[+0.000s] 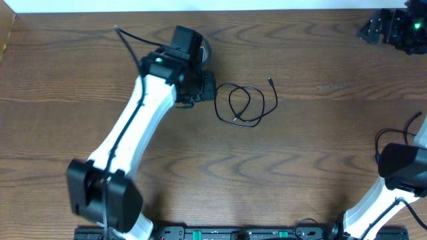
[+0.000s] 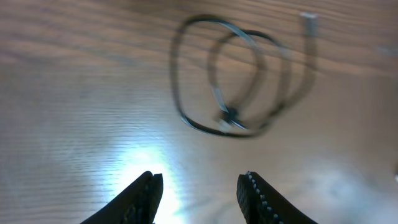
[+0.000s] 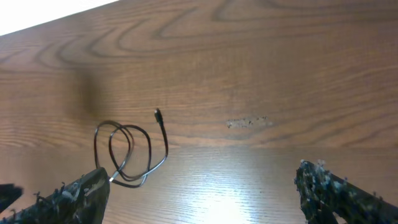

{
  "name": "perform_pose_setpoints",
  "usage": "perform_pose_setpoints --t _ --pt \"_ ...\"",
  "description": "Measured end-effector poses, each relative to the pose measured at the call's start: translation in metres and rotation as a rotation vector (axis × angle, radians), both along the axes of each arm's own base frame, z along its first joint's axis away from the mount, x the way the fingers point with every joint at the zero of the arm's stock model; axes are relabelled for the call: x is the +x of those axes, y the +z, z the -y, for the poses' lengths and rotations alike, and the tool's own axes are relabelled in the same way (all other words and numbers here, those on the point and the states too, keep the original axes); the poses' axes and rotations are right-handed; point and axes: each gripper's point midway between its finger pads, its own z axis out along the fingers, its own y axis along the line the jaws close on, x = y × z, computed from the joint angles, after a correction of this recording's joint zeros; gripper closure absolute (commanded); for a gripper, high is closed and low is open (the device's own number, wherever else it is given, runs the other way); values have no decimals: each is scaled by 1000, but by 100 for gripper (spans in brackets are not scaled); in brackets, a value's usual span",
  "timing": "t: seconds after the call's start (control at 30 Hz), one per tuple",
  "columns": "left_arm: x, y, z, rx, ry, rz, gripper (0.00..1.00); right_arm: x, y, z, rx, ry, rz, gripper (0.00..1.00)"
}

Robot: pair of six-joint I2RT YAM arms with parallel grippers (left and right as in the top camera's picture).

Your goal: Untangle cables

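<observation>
A thin black cable (image 1: 244, 105) lies in loose overlapping loops near the middle of the wooden desk (image 1: 320, 147). Its small plug end (image 1: 270, 80) sticks out at the far right of the coil. The left arm (image 1: 133, 127) reaches from the near left edge toward the far side. The left fingers (image 2: 140, 199) stand apart just left of the coil and hold nothing. The right fingers (image 3: 336, 193) are spread wide and hold nothing. They are at the far right, well apart from the cable.
</observation>
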Motion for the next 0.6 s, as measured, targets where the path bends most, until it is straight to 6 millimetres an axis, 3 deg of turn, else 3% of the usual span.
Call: perform_pose_setpoints --t 0.07,0.2,0.6 --pt "9 -27 -8 74 85 -42 55 0 -4 0 -10 -10 -13 8" --pt "17 -52 -11 125 145 -78 55 -1 -11 3 -23 -23 -36 8" --pt "-6 -131 8 177 286 -330 55 -1 -32 6 -24 -32 -87 10"
